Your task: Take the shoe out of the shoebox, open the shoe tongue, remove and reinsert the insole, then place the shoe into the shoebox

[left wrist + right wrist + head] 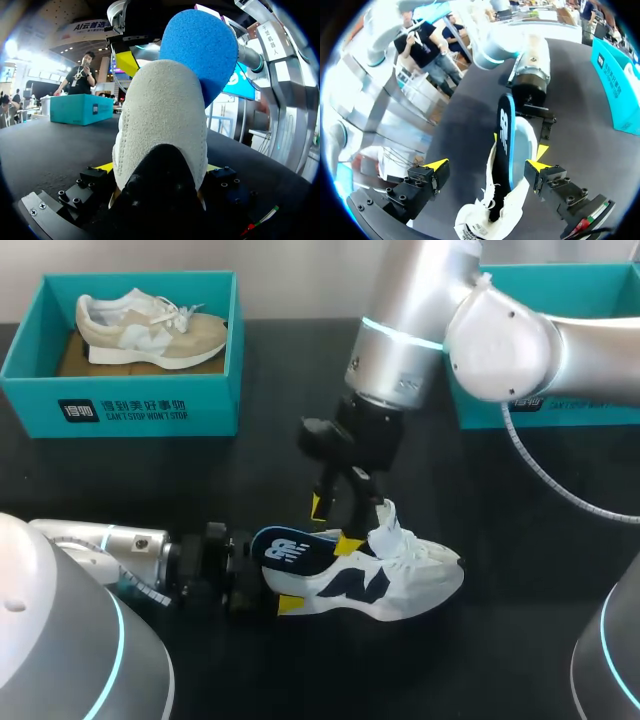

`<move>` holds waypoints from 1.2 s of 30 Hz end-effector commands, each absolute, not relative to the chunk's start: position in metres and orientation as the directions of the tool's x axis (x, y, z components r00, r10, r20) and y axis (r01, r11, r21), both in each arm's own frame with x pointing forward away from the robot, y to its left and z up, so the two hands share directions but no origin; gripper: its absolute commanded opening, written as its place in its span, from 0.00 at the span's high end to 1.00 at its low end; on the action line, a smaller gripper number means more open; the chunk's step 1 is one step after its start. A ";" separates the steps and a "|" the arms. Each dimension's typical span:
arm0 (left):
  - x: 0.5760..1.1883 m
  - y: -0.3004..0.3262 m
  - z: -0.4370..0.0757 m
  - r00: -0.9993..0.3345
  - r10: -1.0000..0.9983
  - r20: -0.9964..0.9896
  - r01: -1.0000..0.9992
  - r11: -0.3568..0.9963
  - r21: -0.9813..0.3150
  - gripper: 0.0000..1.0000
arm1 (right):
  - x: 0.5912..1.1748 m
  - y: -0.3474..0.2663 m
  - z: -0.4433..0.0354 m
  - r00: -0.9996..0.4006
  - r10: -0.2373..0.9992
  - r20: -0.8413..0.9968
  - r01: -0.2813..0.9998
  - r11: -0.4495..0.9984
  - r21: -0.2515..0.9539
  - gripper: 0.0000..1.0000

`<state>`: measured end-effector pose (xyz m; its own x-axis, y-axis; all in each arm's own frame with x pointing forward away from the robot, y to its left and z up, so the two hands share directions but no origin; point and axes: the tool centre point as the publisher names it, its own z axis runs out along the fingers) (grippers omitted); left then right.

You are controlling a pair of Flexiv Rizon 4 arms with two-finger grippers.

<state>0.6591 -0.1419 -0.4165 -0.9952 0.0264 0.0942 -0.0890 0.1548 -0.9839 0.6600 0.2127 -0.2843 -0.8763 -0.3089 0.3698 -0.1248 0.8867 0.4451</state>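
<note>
A white shoe [400, 585] with a navy side mark lies on the black table, its toe to the right. My left gripper [270, 577] comes in low from the left and is shut on the shoe's heel [160, 130], one yellow tip on each side. A blue insole [285, 546] sticks up out of the shoe opening, half out, and rises over the heel [200, 45] in the left wrist view. My right gripper [335, 525] hangs over the shoe's opening, open wide. In its own view the insole [505, 140] and the white tongue and laces [492, 210] lie between the spread fingers [487, 166].
A teal shoebox [120, 405] at the back left holds a beige shoe [150, 330]. A second teal box [560, 410] stands at the back right, partly behind my right arm. Bare black table lies in front of the shoe.
</note>
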 end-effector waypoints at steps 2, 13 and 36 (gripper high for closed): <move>0.659 -0.141 -0.419 -0.995 0.024 0.094 -0.089 0.155 -0.984 1.00 | 0.665 0.226 -0.284 -0.852 -0.292 0.434 -0.079 0.892 0.445 0.00; 0.659 -0.141 -0.419 -0.995 0.024 0.094 -0.089 0.155 -0.984 1.00 | 0.653 0.229 -0.291 -0.920 -0.127 0.372 0.032 0.919 0.392 0.00; 0.659 -0.141 -0.419 -0.995 0.024 0.094 -0.089 0.155 -0.984 1.00 | 0.645 0.240 -0.310 -0.944 -0.023 0.330 0.125 0.899 0.419 0.00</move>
<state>0.6591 -0.1420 -0.4165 -0.9952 0.0264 0.0942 -0.0891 0.1549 -0.9839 0.6482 0.2395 -0.3056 -0.9429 -0.0228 0.3324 0.1226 0.9039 0.4098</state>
